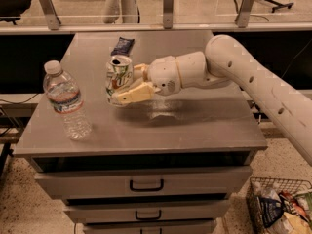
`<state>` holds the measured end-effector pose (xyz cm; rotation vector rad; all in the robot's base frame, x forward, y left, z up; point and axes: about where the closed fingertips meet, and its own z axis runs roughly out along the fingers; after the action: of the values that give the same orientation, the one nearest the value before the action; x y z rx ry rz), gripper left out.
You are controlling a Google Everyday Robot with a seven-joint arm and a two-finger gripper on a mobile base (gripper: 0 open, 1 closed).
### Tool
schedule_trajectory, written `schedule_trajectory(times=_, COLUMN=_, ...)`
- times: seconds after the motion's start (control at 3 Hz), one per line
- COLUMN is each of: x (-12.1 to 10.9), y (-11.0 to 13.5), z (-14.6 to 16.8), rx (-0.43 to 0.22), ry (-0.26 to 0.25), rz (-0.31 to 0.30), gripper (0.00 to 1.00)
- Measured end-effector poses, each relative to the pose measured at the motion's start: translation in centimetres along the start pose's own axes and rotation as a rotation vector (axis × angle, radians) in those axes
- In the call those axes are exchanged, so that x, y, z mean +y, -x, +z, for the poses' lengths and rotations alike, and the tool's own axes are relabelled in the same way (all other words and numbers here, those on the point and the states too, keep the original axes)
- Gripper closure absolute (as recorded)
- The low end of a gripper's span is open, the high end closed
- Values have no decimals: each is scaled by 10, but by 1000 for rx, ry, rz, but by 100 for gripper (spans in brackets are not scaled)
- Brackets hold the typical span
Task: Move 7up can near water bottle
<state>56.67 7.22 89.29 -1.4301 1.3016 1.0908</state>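
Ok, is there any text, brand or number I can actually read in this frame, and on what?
7up can, gripped by the gripper just right of the bottle: green lettering, too blurred to read.
water bottle: blue-red-white label band, print too small to read.
dark-blue packet at the back of the table: nothing legible.
So no text can be quoted.
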Motion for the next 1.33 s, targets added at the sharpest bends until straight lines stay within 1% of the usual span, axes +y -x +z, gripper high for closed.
schedule_trajectory(times=0.33, x=15, y=6, z=21, rx=-24, ry=49, rz=-49, gripper=100)
schedule_trajectory(times=0.67, x=27, y=4, z=34, rx=-40, ry=85, rz=-72, gripper=100)
schedule_trajectory(times=1.0, x=30, y=-3, z=38, rx=-30, ry=110, rz=-83, gripper=83)
schedule_trajectory(times=1.33, x=29, y=-13, z=41, rx=-26, ry=120, rz=-86, gripper=59)
